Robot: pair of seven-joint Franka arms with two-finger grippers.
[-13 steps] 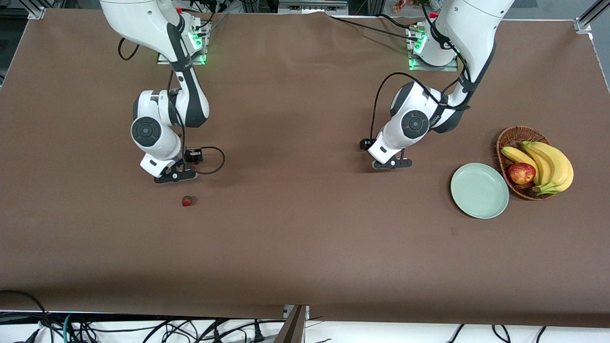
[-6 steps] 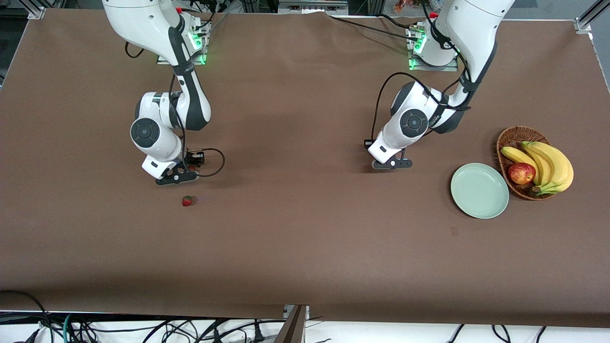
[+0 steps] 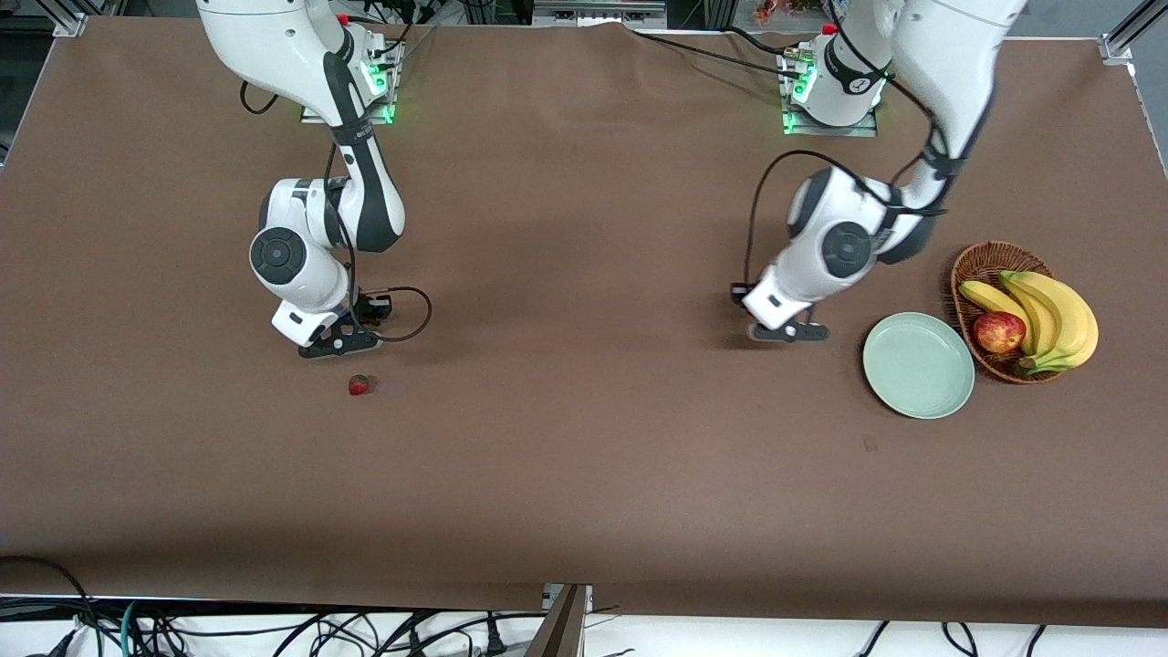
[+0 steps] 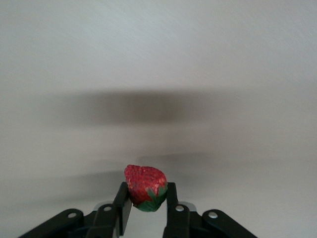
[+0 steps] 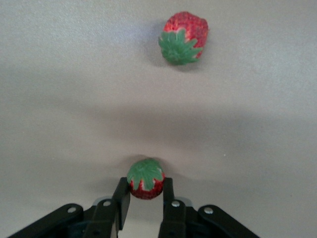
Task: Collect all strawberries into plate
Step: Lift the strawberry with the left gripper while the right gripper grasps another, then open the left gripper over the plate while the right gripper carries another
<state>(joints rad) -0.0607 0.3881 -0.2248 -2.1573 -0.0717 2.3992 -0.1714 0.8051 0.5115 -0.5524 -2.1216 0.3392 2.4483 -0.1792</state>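
Because every berry has to end up on the plate (image 3: 918, 365), you have both arms working at once, each carrying one load. The left gripper (image 3: 789, 332) hangs over bare tabletop (image 3: 584, 456) just beside the plate, on the side toward the right arm's end, and its jaws are pinching the left gripper's strawberry (image 4: 145, 187). That berry sits squarely between the two jaws, gripped across its lower half near the green top, with its red body poking out past the tips. It is held that way, I judge, so that it drops cleanly once the jaws part over the plate.

The right gripper (image 3: 339, 345) is low over the tabletop, well apart from the plate toward the right arm's end. Its jaws are pressed onto the right gripper's strawberry (image 5: 145, 179), which sits centred between them with its leafy top facing the wrist camera. You cannot tell from these views whether that berry has left the cloth yet.

The loose strawberry (image 3: 359, 385) lies on the tabletop well apart from the plate, close to the right gripper and outside its jaws, lying on its side with nothing touching it. The plate holds no berries so far. Touching the plate's rim, on the side away from both grippers, is the wicker basket (image 3: 981, 265) with bananas (image 3: 1058, 315) and an apple (image 3: 998, 332); steer your release clear of it
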